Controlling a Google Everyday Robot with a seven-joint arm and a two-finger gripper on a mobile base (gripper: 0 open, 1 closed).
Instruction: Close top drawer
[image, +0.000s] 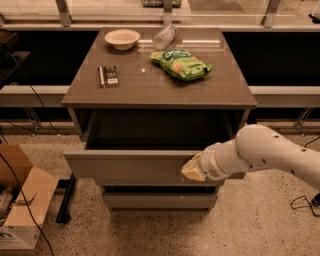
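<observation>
Right, the top drawer (130, 165) stands pulled well out from under the front edge of the desk (150, 92). My claw (191, 168) sits against the right part of its flat front, below the desk's front right corner. I judge the step in hand to be a plain push inward. Because the contact is off to the right, I want to drive slowly and straight toward the back edge so the drawer does not rack on its runners. Sliding the contact nearer the middle of the front would be safer. I would keep the push level and ease off once the front comes flush with the lower drawer front (160, 201). A hard stop could jolt the green bag (181, 63), the bowl (122, 38) and the bottle (163, 36) near the back edge.

I cannot tell whether the claw is wide or narrow, since only its pale tip shows and the white arm (270, 152) covers the rest. The drawer's inside is dark, so I cannot say whether anything lies in it. The runners are hidden. I cannot identify the small dark thing (108, 76) near the left edge.
</observation>
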